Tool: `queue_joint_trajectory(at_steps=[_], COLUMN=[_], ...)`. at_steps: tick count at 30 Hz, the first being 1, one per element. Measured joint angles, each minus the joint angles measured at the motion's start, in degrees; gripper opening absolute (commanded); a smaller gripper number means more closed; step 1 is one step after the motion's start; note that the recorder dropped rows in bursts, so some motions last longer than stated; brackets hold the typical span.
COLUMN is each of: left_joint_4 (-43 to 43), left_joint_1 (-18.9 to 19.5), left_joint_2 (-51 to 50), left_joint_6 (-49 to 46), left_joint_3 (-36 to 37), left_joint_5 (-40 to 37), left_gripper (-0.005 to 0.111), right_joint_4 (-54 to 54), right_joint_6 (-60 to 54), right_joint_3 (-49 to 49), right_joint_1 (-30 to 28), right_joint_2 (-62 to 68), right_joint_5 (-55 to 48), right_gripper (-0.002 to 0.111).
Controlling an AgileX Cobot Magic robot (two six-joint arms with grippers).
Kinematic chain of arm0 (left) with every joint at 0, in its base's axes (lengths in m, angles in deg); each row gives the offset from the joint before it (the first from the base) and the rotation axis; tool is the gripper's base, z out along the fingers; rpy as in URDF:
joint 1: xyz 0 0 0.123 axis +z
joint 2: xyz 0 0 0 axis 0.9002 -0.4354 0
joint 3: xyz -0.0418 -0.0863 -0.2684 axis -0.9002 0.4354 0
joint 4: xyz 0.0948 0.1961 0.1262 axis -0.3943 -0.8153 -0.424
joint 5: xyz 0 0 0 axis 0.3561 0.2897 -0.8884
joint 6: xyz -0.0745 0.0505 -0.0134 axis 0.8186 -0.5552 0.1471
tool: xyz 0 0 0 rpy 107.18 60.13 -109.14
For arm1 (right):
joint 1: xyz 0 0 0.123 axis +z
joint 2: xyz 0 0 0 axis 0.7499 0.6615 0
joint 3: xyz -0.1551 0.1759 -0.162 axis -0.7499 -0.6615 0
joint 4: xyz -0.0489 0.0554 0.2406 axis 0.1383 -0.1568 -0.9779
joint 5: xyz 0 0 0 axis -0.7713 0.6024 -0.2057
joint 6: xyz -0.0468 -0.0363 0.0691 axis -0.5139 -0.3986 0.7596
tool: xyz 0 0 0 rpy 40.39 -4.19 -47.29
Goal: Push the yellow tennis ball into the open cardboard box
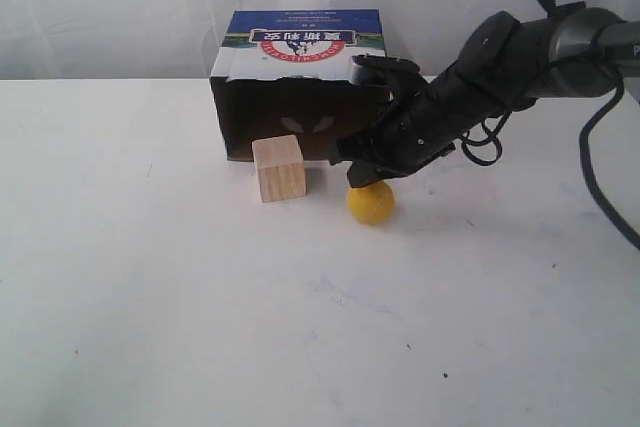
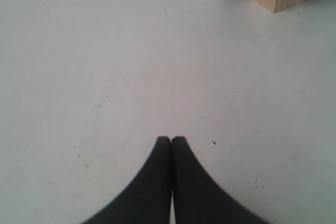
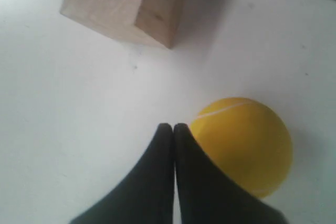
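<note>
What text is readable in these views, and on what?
"莫斯利安": white characters in the red oval logo on the blue-and-white top panel of the open cardboard box, upside down in the exterior view.
Small print curving along the oval's edge: too small to read.
No text on the wooden cube or the yellow tennis ball.

Yellow tennis ball with white seam, pale wooden cube, brown blue-topped box.

Left tool, right tool: jaws together.
</note>
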Motion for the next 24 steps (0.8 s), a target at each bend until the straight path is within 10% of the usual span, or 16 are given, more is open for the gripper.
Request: queue_joint_trajectory(at_steps=[24], left_joint_4=[0.0], left_joint_1=[0.0], left_joint_2=[0.0], left_joint_6=[0.0], left_joint_3=[0.0], left_joint_5=[0.0], left_gripper=[0.0], right_joint_4=[13.7], right_joint_6=[9.42], right_joint_3=[2.32], right_joint_1=[-0.1], right_joint_2=[2.24], right_joint_5=[13.8], right_gripper=[0.0])
